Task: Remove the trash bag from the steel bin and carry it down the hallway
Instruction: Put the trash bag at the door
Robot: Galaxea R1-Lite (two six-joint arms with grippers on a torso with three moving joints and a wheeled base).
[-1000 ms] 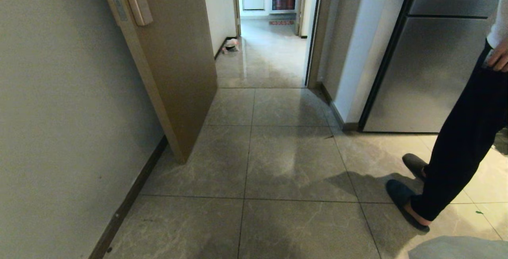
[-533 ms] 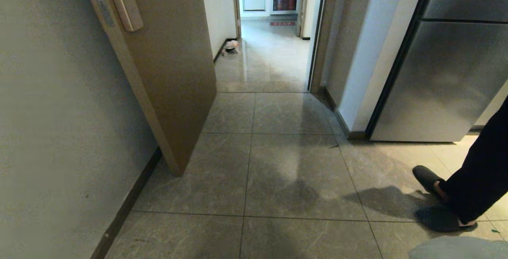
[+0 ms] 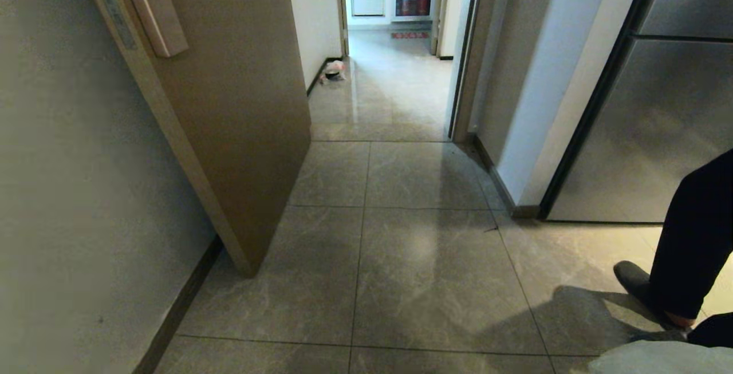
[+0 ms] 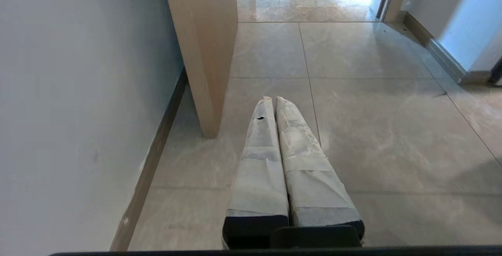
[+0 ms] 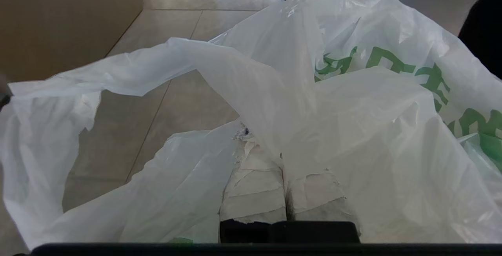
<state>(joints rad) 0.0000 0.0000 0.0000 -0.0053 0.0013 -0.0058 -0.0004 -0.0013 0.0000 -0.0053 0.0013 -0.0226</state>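
The trash bag, thin white plastic with green print, fills the right wrist view. My right gripper is shut on a fold of it, and the plastic drapes over the taped fingers. A pale bulge of the bag shows at the head view's lower right corner. My left gripper is shut and empty, pointing forward over the floor tiles beside the door. The hallway runs ahead through the doorway, with grey marble-look tiles. The steel bin is out of view.
An open brown door stands at the left against the wall. At the right are a steel fridge and a person's dark-trousered leg and slipper. A small pinkish object lies by the hallway's left wall.
The head view has advanced toward the doorway, so the door and fridge are nearer. The person's legs have stepped toward the right edge. Both arms keep their pose.
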